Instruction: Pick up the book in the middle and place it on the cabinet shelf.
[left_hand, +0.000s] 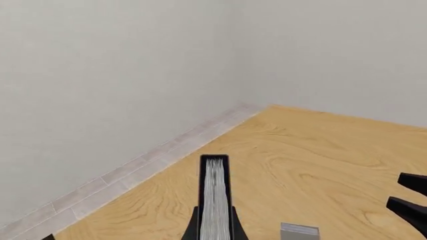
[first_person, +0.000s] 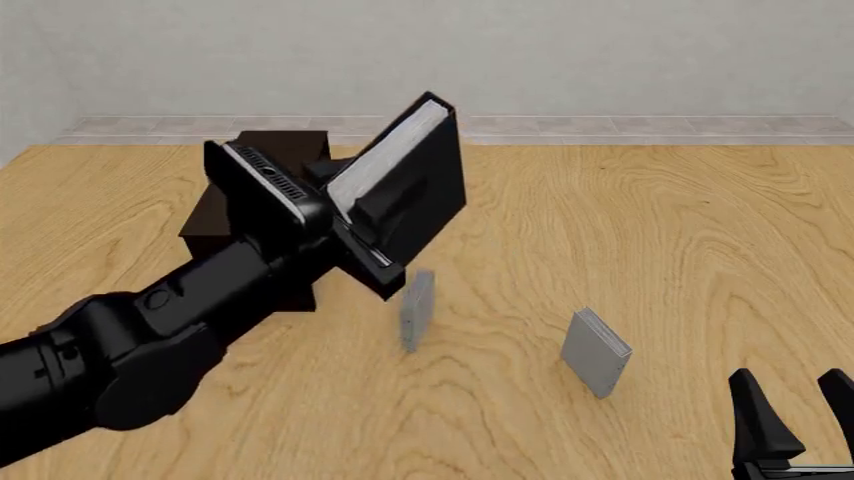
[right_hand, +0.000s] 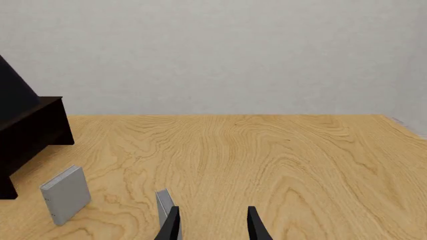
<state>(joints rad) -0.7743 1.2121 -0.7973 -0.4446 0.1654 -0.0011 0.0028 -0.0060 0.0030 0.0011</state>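
Currently left hand (first_person: 378, 215) grips the book (first_person: 407, 190), tilted, lifted off the worktop (first_person: 641, 250) just beside the cabinet shelf (first_person: 220, 215). Right hand (first_person: 787, 425) idle, fingers apart. Judgement: level the book first, then ease it onto the shelf slowly.

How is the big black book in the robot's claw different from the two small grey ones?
The black-covered hardback book is much larger and darker than the two small pale grey books. It is held tilted in the air by the left gripper; they stand on the wooden table. All are books.
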